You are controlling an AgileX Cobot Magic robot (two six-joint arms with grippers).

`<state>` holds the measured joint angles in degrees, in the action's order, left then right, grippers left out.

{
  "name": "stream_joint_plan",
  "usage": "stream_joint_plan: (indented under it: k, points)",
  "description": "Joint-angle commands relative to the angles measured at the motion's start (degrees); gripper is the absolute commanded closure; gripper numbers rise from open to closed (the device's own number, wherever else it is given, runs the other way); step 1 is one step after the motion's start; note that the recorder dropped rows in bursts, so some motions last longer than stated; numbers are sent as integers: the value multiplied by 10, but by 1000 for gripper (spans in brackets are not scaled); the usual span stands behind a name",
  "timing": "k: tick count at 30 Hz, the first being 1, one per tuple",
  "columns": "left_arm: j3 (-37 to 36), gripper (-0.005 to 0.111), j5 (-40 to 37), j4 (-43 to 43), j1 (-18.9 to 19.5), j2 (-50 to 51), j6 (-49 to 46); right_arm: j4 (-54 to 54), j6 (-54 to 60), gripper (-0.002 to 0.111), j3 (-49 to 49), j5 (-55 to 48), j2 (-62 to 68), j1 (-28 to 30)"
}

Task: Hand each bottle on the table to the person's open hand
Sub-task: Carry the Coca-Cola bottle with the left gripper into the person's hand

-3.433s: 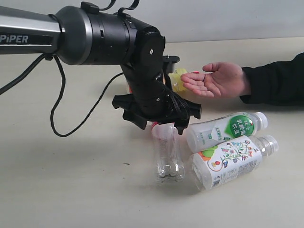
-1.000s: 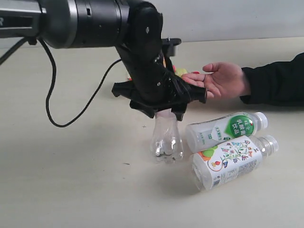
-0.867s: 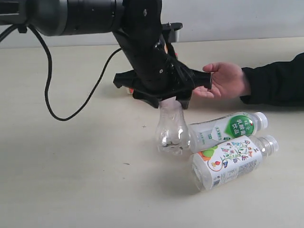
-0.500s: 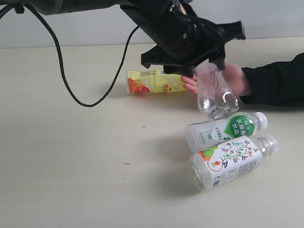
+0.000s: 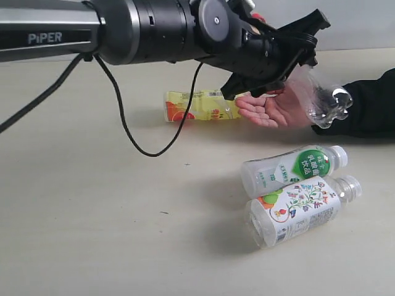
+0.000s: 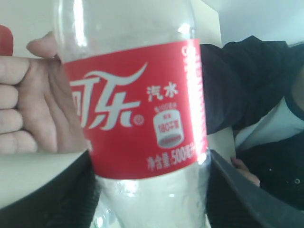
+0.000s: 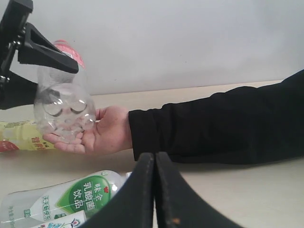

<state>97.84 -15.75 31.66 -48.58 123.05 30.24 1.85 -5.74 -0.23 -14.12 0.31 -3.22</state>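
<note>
My left gripper [image 5: 290,57] is shut on the clear bottle [image 5: 322,97] with the red label [image 6: 135,109]. It holds the bottle tilted in the air, just above the person's open hand [image 5: 276,108], with the base toward the black sleeve. The right wrist view shows that bottle [image 7: 64,108] hovering over the palm [image 7: 108,129]. The yellow-labelled bottle [image 5: 197,105] lies on the table [image 5: 92,216] to the left of the hand. Nearer the front, the green-labelled bottle [image 5: 293,169] and the floral bottle [image 5: 299,209] lie side by side. My right gripper [image 7: 154,159] is shut and empty, well above the table.
The person's black-sleeved forearm [image 5: 364,105] reaches in from the right along the table. A black cable [image 5: 133,139] hangs from the left arm and loops down above the tabletop. A pale wall rises behind the table's far edge.
My left gripper has lifted the clear bottle off the table and carried it up and right, tipping it from lying flat to slanted over the open hand. The other bottles have not moved.
</note>
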Motion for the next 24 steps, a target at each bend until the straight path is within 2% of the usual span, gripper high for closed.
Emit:
stream_joint_plan:
  k: [1, 20, 23, 24]
  points:
    - [3, 107, 33, 27, 1, 25, 1, 0, -1, 108, 2, 5, -3, 3]
    - [3, 106, 81, 35, 1, 76, 4, 0, -1, 108, 2, 6, -3, 3]
    - [3, 99, 81, 35, 2, 76, 4, 0, -1, 108, 2, 6, -3, 3]
    - [3, 93, 82, 35, 3, 76, 4, 0, -1, 108, 2, 6, -3, 3]
